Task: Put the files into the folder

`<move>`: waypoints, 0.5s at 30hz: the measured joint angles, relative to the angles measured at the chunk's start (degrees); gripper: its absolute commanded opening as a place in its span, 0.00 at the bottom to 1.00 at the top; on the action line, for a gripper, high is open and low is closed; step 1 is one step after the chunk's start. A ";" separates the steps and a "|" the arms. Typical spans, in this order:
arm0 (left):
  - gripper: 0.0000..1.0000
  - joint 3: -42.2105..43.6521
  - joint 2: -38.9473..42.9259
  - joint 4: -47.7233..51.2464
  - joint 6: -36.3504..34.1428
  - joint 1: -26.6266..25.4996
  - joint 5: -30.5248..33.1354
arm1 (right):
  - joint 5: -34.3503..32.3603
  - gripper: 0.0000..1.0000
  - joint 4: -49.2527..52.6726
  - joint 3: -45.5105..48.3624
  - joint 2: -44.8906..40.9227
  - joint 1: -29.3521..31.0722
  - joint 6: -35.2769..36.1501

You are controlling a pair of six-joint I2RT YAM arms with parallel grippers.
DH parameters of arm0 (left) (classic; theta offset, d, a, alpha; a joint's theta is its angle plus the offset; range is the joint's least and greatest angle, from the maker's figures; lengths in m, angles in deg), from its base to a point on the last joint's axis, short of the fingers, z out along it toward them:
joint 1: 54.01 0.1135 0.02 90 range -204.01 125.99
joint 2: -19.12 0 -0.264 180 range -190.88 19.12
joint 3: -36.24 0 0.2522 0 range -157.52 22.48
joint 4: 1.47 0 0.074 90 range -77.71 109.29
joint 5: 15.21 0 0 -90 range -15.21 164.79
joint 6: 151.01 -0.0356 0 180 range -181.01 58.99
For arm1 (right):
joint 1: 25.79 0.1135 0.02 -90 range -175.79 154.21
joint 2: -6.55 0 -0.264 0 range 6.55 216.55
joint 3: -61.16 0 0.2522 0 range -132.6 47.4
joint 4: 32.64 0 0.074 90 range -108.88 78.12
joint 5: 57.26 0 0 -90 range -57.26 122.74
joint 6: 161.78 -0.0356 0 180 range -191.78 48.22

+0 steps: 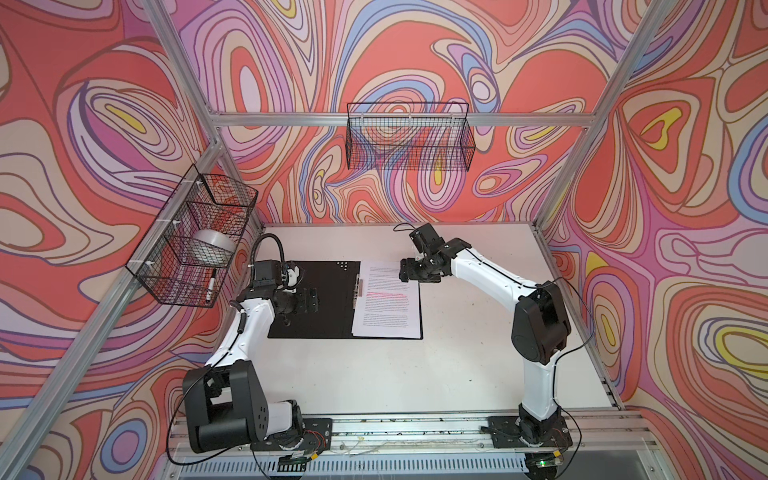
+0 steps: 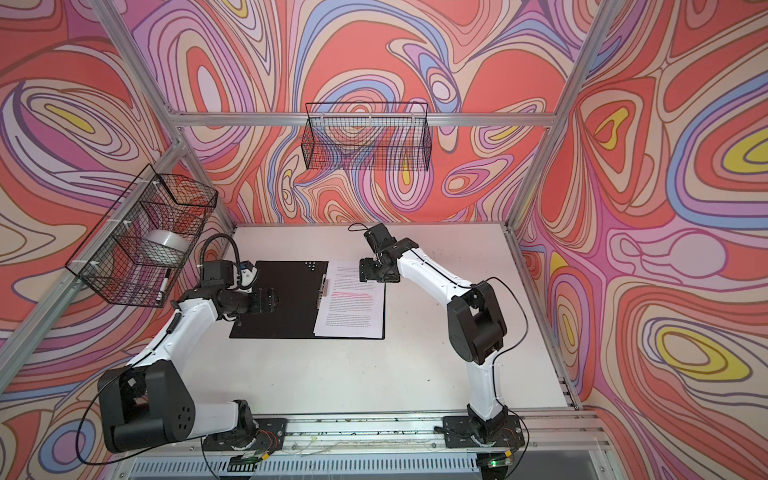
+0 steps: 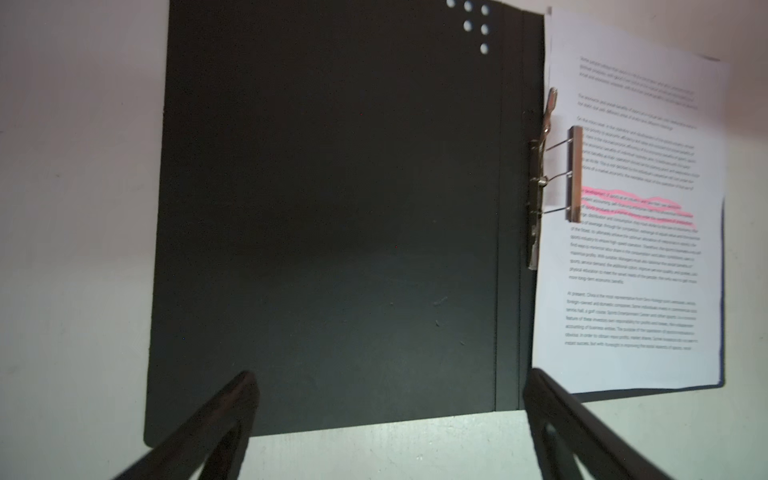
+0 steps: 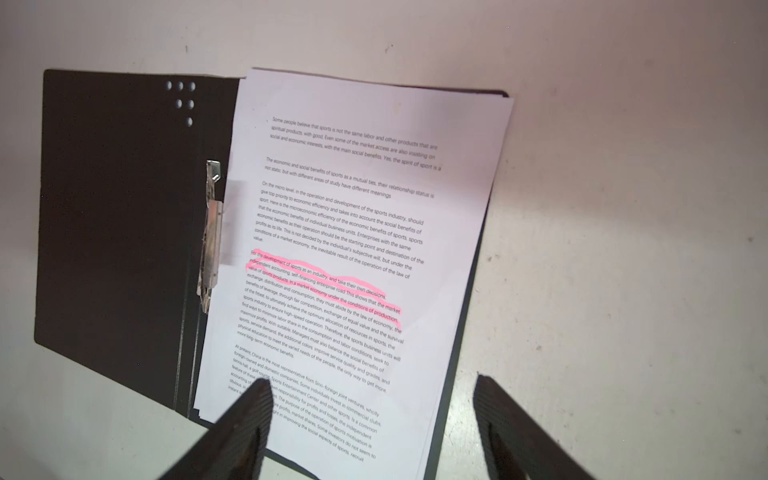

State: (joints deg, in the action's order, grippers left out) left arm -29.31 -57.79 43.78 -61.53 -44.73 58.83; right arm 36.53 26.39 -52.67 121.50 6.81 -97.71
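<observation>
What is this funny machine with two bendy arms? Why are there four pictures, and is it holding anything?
It is a robot with two arms on a white table. Each arm ends in a pincher called a gripper. Two pictures look down from above; two come from cameras on the arms' wrists, looking past the dark fingers. On the table lies an open folder, black inside, with a metal clip at its spine. The files, white printed sheets with some pink-marked lines, lie on its right half. The left gripper and the right gripper are both open and hold nothing.
</observation>
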 measured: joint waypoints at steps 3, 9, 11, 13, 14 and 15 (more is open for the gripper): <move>1.00 1.11 0.00 -0.31 -1.01 0.96 1.53 | 0.42 0.80 -0.20 -1.55 1.55 -1.18 1.51; 1.00 1.05 -0.79 -1.29 -0.98 4.11 4.31 | 1.99 0.82 -2.67 -3.19 6.84 -7.23 2.38; 1.00 0.87 -1.60 -1.70 -0.96 4.59 4.81 | 2.03 0.82 -3.37 -3.85 8.76 -8.76 2.58; 1.00 0.20 -2.78 -1.92 -0.87 4.61 5.14 | 2.05 0.82 -4.00 -4.46 10.43 -9.73 2.75; 1.00 -0.22 -3.43 -2.14 -0.76 4.59 5.35 | 2.12 0.82 -4.35 -4.57 10.91 -9.94 2.75; 1.00 -0.85 -4.24 -2.19 -0.63 4.59 5.51 | 2.34 0.82 -4.76 -4.61 11.28 -10.10 2.75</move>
State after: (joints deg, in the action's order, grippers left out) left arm -30.17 -62.03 41.59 -62.16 -40.14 64.33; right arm 38.87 21.63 -57.29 132.78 -3.29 -94.96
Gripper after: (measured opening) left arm 0.996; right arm 0.823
